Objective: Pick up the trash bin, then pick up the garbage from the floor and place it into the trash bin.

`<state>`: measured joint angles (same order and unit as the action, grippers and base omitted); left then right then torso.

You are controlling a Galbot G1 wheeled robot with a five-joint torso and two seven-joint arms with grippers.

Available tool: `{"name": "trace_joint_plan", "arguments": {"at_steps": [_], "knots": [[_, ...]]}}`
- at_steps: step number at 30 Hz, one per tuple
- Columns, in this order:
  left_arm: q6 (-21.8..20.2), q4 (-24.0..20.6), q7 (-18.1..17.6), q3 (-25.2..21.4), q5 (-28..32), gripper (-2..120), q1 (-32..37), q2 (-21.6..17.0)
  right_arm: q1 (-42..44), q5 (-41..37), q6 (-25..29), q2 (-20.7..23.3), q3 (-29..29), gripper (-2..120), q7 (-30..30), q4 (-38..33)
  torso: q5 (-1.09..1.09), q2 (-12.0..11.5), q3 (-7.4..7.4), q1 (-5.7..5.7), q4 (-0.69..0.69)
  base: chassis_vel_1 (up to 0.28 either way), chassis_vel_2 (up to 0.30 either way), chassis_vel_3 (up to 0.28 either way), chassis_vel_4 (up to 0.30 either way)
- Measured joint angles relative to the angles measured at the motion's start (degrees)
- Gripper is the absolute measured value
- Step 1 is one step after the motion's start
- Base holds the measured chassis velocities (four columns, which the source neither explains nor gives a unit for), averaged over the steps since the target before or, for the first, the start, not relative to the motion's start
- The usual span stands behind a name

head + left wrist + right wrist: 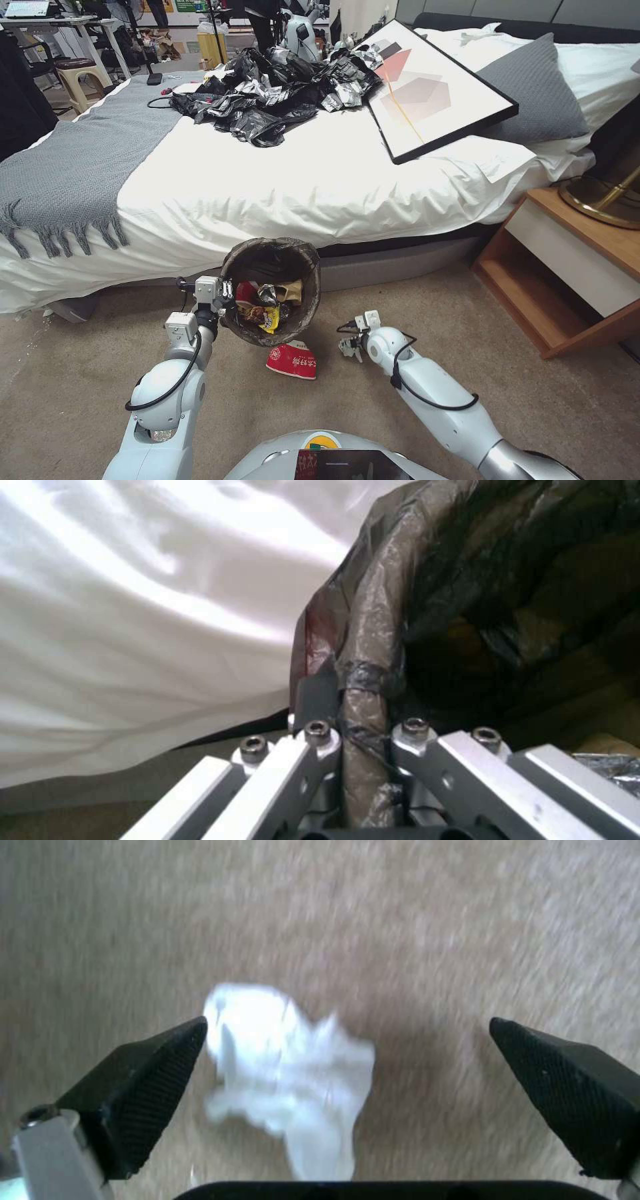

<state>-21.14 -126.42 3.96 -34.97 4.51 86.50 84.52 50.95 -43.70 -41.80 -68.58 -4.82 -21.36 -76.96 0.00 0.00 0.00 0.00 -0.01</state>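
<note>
My left gripper (227,293) is shut on the left rim of the trash bin (300,267) and holds it tilted above the carpet, in front of the bed. The left wrist view shows the bag-covered trash bin rim (373,630) pinched in that gripper (360,715). Inside the bin lie yellow, shiny and brown garbage pieces (270,303). A red-and-white packet (291,361) lies on the floor just below the bin. To its right, my right gripper (351,345) points down at the carpet. The right gripper (348,1022) is open above a crumpled white piece (287,1075), without touching it.
The bed (280,193) stands right behind the bin, with a heap of black plastic bags (267,93), a framed picture (433,87) and a grey throw (80,160) on it. A wooden nightstand (567,267) stands at the right. Open carpet (467,320) lies between it and my right arm.
</note>
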Motion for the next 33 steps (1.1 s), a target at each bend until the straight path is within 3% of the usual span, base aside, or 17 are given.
{"name": "trace_joint_plan", "arguments": {"at_steps": [9, 18, 23, 33], "knots": [[1.1, 0.3, 0.7, -0.2, -0.3, 2, -0.2, 0.4, 4.0, -0.6, -0.3, 2.7, -0.9, 100, -0.3, -2.3, 0.0, 0.0, 0.0, 0.0, 0.0, 0.0, 0.0, 0.0, 0.0], [1.3, 0.8, 0.9, -0.6, -0.4, 2, -0.5, 0.3, 2.8, 1.6, 0.9, 0.3, -2.8, 100, 1.9, 0.8, 0.0, 0.0, 0.0, 0.0, 0.02, 0.0, 0.0, 0.0, 0.0], [1.5, 1.0, 0.9, -0.8, -0.4, 2, -0.5, 0.3, 2.6, 4.2, 2.6, -0.6, -3.1, 82, 3.7, 2.6, -0.06, 0.0, -0.01, 0.0, -0.03, 0.0, 0.0, 0.0, 0.0], [1.5, 1.7, 0.9, -0.7, -0.4, 2, -1.0, 0.4, 3.2, 4.5, 2.8, 0.5, -2.3, 62, 4.4, 1.9, -0.02, 0.0, -0.01, -0.01, 0.01, 0.0, 0.0, 0.0, 0.0]]}}
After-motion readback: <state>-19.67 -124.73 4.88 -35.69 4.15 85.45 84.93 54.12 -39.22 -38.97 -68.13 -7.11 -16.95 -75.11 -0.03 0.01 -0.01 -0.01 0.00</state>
